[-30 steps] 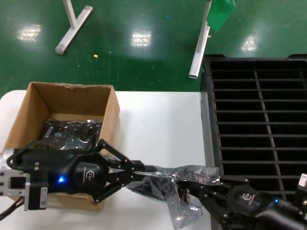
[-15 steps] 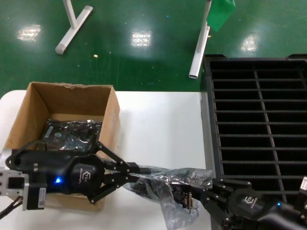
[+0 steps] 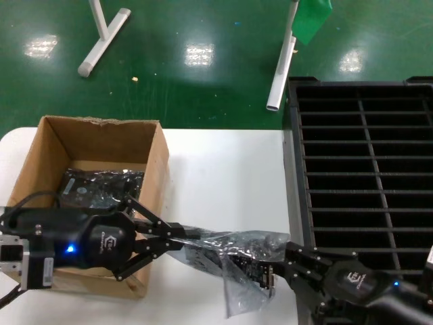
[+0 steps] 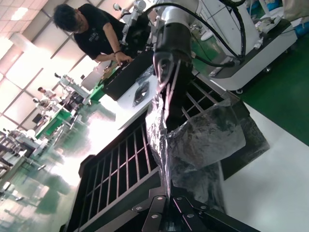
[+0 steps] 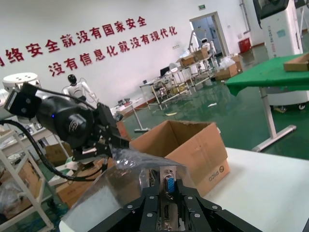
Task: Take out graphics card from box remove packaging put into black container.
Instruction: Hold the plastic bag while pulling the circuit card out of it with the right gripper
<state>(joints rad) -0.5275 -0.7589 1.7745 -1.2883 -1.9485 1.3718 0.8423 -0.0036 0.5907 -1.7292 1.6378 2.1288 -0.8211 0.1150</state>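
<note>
A: Beside the box, on its container side, the packaging is stretched between both claws. The left gripper is clenched on the bag's box-side end; the right gripper is clamped on the graphics card at the other end, connector bracket visible.

B: Step in hand?

A: Unbagging, it is judged — the card is partly drawn out, not yet free. The next move calls for the two claws to be pulled further apart, then the card carried away from the box to the black container.

B: Containers?

A: Another silver bag is seen lying in the box. No card is seen in the black container's visible slots — the nearest corner is hidden by the right arm.
</note>
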